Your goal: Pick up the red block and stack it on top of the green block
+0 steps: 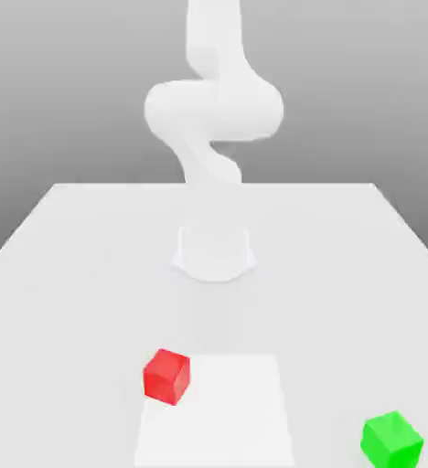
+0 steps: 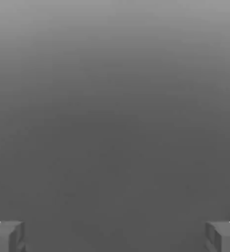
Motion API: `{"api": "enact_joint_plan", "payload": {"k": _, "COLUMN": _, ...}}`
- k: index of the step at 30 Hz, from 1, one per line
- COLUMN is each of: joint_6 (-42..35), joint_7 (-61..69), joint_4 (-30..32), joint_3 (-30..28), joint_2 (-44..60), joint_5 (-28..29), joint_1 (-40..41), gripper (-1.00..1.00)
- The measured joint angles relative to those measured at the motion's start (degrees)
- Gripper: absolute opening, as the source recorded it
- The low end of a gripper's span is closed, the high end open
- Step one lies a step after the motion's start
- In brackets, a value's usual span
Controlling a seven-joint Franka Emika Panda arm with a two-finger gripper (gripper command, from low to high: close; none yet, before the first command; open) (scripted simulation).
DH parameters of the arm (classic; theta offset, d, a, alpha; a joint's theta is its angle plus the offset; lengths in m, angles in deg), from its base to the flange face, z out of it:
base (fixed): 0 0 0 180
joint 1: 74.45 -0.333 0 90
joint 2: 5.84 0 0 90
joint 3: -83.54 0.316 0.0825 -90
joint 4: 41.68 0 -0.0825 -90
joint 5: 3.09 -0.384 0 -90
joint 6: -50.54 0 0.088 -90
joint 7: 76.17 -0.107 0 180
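**Task status: no grasp made, stacking not begun**

The small red cube (image 1: pixel 167 376) rests on the flat white surface (image 1: pixel 80 274), toward the near edge in the exterior view and slightly to that view's left of centre. It sits at the corner of a brighter white rectangular patch (image 1: pixel 218 411) on the surface. The small green cube (image 1: pixel 392 439) rests on the same surface at the exterior view's lower right, well apart from the red cube. Neither cube is lifted, tilted or in contact with anything but the surface.

The white robot arm (image 1: pixel 213 105) rises from its round base (image 1: pixel 214 251) behind both cubes and extends upward out of the exterior view.

In the hand view, the gripper (image 2: pixel 115 236) is released: its two grey fingertips (image 2: pixel 6 236) stand wide apart at opposite sides of the picture, with nothing between them. Behind them lies a plain grey background, with no cube visible.

Assessment: no step of the task appears complete. Remaining steps: bring the gripper down over the red cube, close on it, lift it, carry it across to the green cube, set it on top, and release.
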Motion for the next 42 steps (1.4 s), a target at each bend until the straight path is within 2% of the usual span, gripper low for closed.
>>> {"api": "enact_joint_plan", "payload": {"k": 18, "joint_6": 23.5, "joint_7": -10.8, "joint_4": 23.4, "joint_3": -2.0, "joint_2": 38.4, "joint_5": 0.1, "joint_1": 6.8, "gripper": 0.0}}
{"api": "enact_joint_plan", "payload": {"k": 25, "joint_6": 35.2, "joint_7": -10.5, "joint_4": 23.4, "joint_3": -1.1, "joint_2": 52.9, "joint_5": -1.3, "joint_1": 7.7, "gripper": 0.0}}
{"api": "enact_joint_plan", "payload": {"k": 26, "joint_6": 36.5, "joint_7": -10.6, "joint_4": 23.2, "joint_3": -0.9, "joint_2": 54.5, "joint_5": -1.3, "joint_1": 8.0, "gripper": -1.0}}
{"api": "enact_joint_plan", "payload": {"k": 33, "joint_6": 36.7, "joint_7": -10.6, "joint_4": 23.2, "joint_3": -0.8, "joint_2": 54.7, "joint_5": -1.2, "joint_1": 8.0, "gripper": -1.0}}
{"api": "enact_joint_plan", "payload": {"k": 39, "joint_6": 27.3, "joint_7": -11.4, "joint_4": 24.8, "joint_3": -1.1, "joint_2": 43.6, "joint_5": -0.1, "joint_1": 8.1, "gripper": -1.0}}
{"api": "enact_joint_plan", "payload": {"k": 42, "joint_6": 23.3, "joint_7": -8.8, "joint_4": 21.0, "joint_3": 1.5, "joint_2": 43.5, "joint_5": 0.6, "joint_1": 4.3, "gripper": -1.0}}
